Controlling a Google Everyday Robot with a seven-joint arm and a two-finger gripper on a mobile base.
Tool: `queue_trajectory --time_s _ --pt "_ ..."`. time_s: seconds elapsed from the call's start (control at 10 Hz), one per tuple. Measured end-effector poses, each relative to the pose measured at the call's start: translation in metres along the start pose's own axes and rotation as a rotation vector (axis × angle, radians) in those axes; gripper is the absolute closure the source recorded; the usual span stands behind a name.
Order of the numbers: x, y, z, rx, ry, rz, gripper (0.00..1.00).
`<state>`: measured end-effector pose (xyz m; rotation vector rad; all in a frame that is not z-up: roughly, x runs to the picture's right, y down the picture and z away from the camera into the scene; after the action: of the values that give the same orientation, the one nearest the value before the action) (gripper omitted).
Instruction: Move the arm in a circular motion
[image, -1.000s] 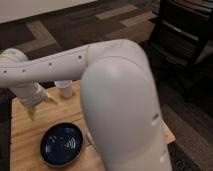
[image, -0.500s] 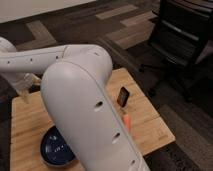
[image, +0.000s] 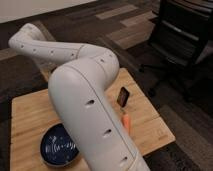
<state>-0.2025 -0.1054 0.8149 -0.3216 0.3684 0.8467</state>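
The large glossy white arm fills the middle of the camera view. Its thick upper segment rises from the bottom edge to an elbow over the wooden table. The dotted forearm runs from the elbow to a rounded wrist joint at the far left, beyond the table's back edge. The gripper does not show; it is hidden past that wrist joint.
A dark blue bowl sits at the table's front left, partly behind the arm. A small dark upright object and an orange object lie to the right of the arm. A black office chair stands at the back right.
The forearm has swung away to the far left and its wrist now sits beyond the table. The gripper and the white cup seen a second ago no longer show.
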Motion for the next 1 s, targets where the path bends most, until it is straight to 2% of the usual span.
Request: queue_trajectory --time_s 0.1,0.2,0.3,0.4,0.5,0.6,0.7,0.8,0.9,1.0 --pt "0.013 -0.03 0.005 0.014 0.014 0.059 0.35" --pt "0.039 -0.074 0.008 0.035 0.032 0.147 0.35" --pt "0.063 -0.103 0.008 0.051 0.046 0.21 0.35" --pt "0.097 -0.133 0.006 0.067 0.059 0.283 0.35" --pt "0.13 -0.153 0.003 0.074 0.072 0.346 0.35" --pt "0.173 -0.168 -0.002 0.078 0.09 0.418 0.35" --pt "0.224 -0.177 -0.009 0.083 0.115 0.491 0.35" --pt "0.253 -0.173 -0.015 0.08 0.129 0.525 0.35" --pt "0.284 -0.155 -0.024 0.071 0.148 0.543 0.35" --pt "0.305 -0.12 -0.038 0.049 0.156 0.522 0.35"
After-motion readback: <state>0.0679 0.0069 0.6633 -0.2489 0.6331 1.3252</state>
